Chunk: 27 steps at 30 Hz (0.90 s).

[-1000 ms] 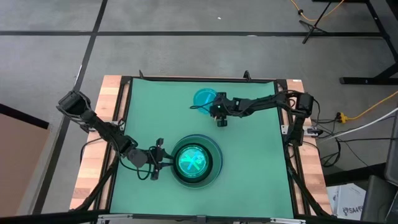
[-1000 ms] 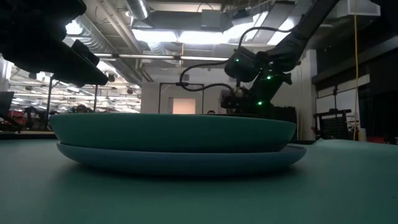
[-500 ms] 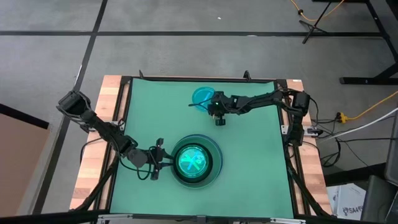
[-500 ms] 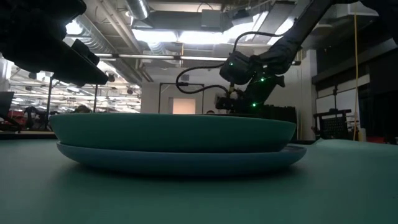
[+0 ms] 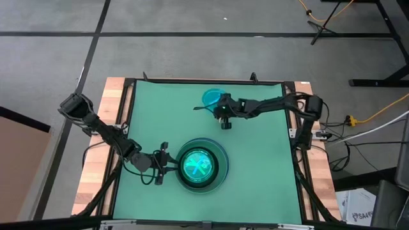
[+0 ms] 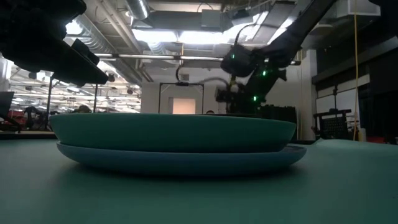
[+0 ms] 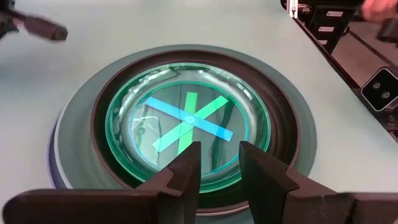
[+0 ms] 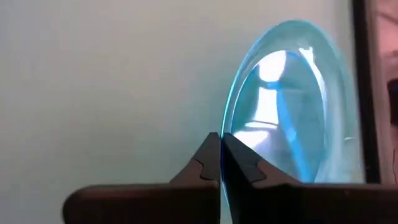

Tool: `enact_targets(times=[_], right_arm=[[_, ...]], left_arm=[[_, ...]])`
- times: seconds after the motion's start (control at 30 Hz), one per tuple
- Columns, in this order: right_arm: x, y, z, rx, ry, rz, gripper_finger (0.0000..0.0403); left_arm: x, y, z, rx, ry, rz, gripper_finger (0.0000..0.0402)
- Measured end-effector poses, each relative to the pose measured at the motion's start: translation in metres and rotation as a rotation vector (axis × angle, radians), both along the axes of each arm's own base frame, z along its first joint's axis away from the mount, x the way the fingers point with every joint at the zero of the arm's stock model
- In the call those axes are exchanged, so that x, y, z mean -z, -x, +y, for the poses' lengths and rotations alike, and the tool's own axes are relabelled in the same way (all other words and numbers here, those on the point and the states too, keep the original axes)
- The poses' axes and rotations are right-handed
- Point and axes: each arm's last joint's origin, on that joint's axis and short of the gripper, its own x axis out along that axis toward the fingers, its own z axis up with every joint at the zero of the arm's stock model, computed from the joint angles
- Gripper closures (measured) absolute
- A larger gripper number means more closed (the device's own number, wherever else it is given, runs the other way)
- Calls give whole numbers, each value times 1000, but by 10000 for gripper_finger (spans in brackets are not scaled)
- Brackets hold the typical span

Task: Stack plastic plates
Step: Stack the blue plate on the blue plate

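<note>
A stack of plates (image 5: 200, 166) stands on the green mat near the table's near edge: large blue and teal-green plates (image 6: 174, 134) below, a dark plate (image 7: 283, 106) on them, a bright green translucent plate (image 7: 186, 118) on top. My left gripper (image 7: 219, 171) is open and empty, just left of the stack (image 5: 165, 165). My right gripper (image 5: 219, 110) is near the far edge, shut on a small cyan translucent plate (image 5: 210, 98). That plate stands tipped up on edge in the right wrist view (image 8: 292, 106). My right gripper pinches the cyan plate's rim (image 8: 222, 144) between its two fingers, at the edge nearest the gripper. The fingers come from the table's right side. The plate is tilted steeply. I cannot tell whether its far edge still touches the mat.
The mat (image 5: 255, 153) is bare between the stack and the cyan plate and to the right of both. The table's dark frame and wooden side strips (image 5: 121, 108) border the mat. The room beyond shows in the low view.
My right gripper has risen a little and shifted toward the far edge with the cyan plate. The plate has tipped up from nearly flat to steeply tilted.
</note>
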Motion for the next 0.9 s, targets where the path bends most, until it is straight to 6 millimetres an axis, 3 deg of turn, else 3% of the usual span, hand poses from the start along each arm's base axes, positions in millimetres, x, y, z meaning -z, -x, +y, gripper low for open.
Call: enact_targets(times=[0.13,0.37,0.63,0.9], right_arm=[[-22,-2,23,-39,-7,-56,402],[-58,-2,80,-170,-30,-162,402],[-63,-1,149,-349,-53,-189,403],[-66,8,204,-474,-37,-215,403]], left_arm=[[0,1,-1,4,2,2,299],[0,3,-6,28,7,-2,299],[-13,-2,-14,46,24,-35,299],[-34,8,-15,71,55,-77,299]])
